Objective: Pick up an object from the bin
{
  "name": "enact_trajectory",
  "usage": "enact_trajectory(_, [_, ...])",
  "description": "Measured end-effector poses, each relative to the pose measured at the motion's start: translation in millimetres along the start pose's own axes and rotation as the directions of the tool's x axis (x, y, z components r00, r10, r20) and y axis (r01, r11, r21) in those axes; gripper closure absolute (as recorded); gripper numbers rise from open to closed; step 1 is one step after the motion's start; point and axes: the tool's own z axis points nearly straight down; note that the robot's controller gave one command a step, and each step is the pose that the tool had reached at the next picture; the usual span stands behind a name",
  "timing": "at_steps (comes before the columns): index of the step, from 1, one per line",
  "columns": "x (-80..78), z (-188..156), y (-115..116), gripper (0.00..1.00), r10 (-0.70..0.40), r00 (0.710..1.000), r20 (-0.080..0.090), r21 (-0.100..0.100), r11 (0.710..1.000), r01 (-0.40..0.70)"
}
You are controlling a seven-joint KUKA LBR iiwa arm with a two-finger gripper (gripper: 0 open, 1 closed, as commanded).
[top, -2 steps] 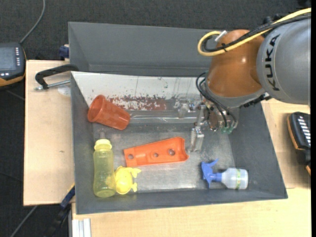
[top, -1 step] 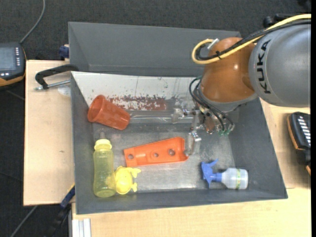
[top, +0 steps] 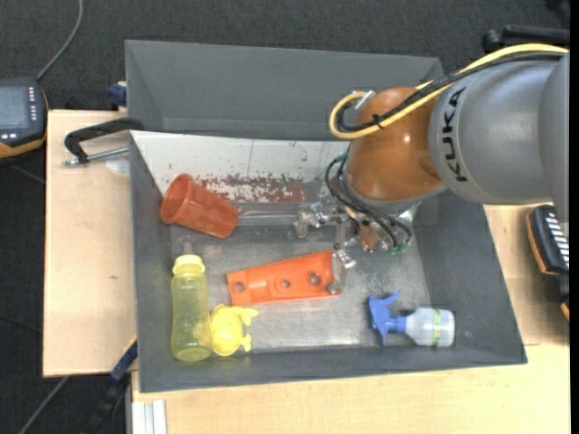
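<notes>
One flat orange bar [top: 280,281] with round holes lies in the middle of the grey bin [top: 149,269]; my metal gripper [top: 340,262] is at its right end, wide or narrow I cannot tell.

The floor [top: 271,7] is dark grey carpet with a fine, flat texture. It fills the top of the camera view and runs down the left side. 1 thin black cable [top: 79,5] curves across it at upper left. A pale, wood-coloured tabletop [top: 86,260] lies over the carpet, its bare surface showing at left and along the bottom edge. 2 black-and-orange handsets sit at the margins: the left handset [top: 16,111], with a small lit screen, and the right handset [top: 549,233]. The light is soft and even, and shadows are faint.
</notes>
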Motion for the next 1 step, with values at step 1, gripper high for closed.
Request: enact_trajectory(1, [12.6, 21.3, 23.6, 0.00, 0.019, 1.000, -0.003, -0.005, 1.000, -0.019])
